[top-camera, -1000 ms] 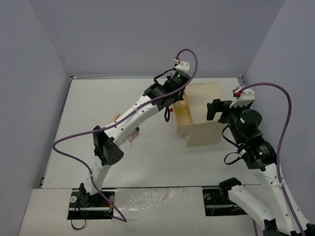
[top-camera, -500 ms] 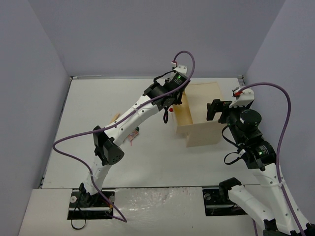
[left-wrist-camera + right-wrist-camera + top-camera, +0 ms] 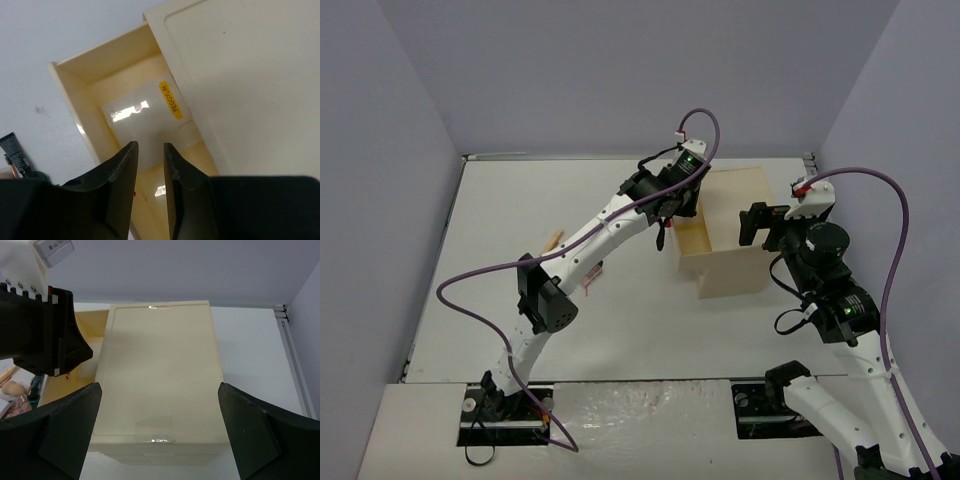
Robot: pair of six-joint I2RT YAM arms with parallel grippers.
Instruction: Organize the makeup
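**A:** Where is the left gripper (image 3: 150, 146)?

**B:** Over the open drawer (image 3: 75, 100), which sticks out of the left side of the drawer box (image 3: 735, 250). Its fingers stand only a narrow gap apart, with nothing between them.

**A:** And the makeup?

**B:** A white flat case (image 3: 142, 125) lies flat on the drawer floor, below those fingers. It looks close to square, so I cannot tell its long axis. Its yellow label strip (image 3: 171, 100) runs near to far along the case's right edge, beside the box.

**A:** The rest?

**B:** More makeup pieces (image 3: 20, 407) lie on the table (image 3: 470, 300) left of the drawer, partly hidden by the left arm. I cannot tell which way they point.

**A:** The right gripper (image 3: 159, 387)?

**B:** Spread wide above the box's top, holding nothing.
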